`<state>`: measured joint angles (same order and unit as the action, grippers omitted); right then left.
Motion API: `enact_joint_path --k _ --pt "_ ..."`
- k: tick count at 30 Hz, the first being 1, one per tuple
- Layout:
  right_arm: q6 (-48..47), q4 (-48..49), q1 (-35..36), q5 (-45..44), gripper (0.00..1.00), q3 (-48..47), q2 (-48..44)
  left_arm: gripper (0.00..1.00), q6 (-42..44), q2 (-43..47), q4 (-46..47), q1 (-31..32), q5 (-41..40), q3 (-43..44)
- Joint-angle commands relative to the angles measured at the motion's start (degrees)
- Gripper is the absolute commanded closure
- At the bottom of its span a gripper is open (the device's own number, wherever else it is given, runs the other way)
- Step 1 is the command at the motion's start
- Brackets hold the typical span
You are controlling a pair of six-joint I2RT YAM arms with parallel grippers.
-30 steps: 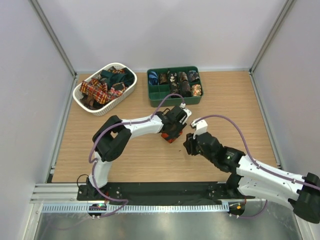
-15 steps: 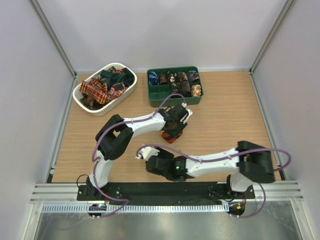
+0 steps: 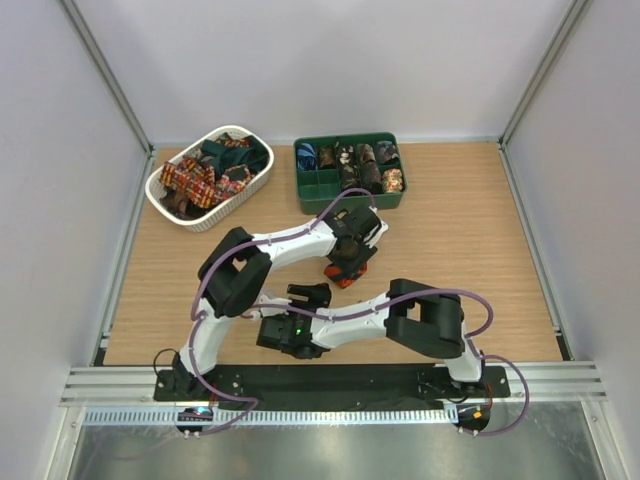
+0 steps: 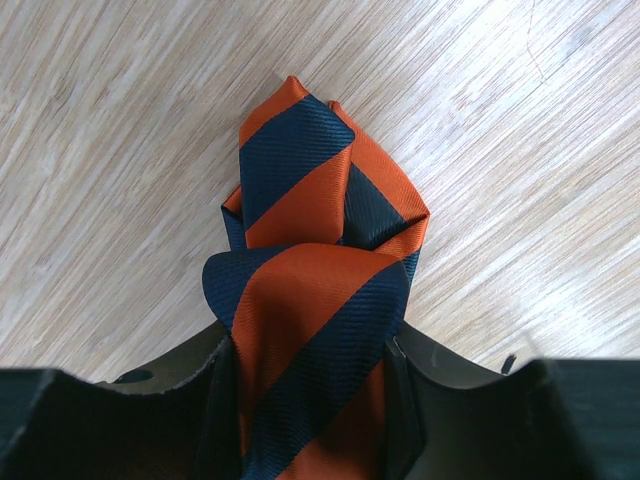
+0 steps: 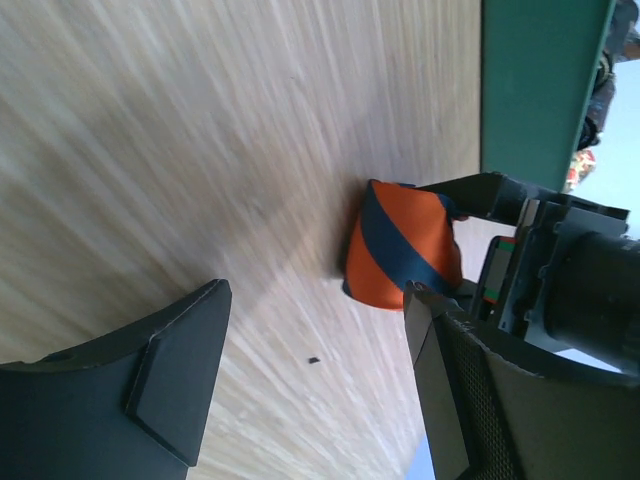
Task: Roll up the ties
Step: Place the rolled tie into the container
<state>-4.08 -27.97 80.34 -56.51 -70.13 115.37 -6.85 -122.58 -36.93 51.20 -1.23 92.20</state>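
Note:
A rolled tie with orange and dark-blue diagonal stripes (image 4: pixel 300 200) rests on the wooden table, and my left gripper (image 4: pixel 310 400) is shut on its near part, one finger on each side. From above, the roll (image 3: pixel 340 274) sits mid-table under the left gripper (image 3: pixel 346 258). My right gripper (image 3: pixel 312 295) hovers low, to the near left of the roll and apart from it. In the right wrist view its jaws (image 5: pixel 310 390) stand open with only bare wood between them, and the roll (image 5: pixel 400 250) lies beyond them. More ties (image 3: pixel 200 175) are piled in the basket.
A white oval slotted basket (image 3: pixel 156 186) stands at the back left. A green compartment tray (image 3: pixel 350 203) with several rolled ties is at the back centre, its wall (image 5: pixel 540 90) showing beyond the roll. The right arm lies folded across the near table.
The right arm has swung from the right side across to the near left of the roll, and its jaws have opened wider. The left gripper has stayed on the roll.

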Motion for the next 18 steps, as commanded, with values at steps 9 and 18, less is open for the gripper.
enact_joint_path --k 9,18 --pt "-7.3 0.2 -4.5 -6.0 0.24 -2.2 4.7 0.81 -1.7 -6.5 -13.5 0.5 5.6 1.4" --pt "-7.7 1.6 -6.9 -5.5 0.24 -2.0 5.8 0.81 -3.5 -6.7 -16.9 0.5 5.7 2.9"
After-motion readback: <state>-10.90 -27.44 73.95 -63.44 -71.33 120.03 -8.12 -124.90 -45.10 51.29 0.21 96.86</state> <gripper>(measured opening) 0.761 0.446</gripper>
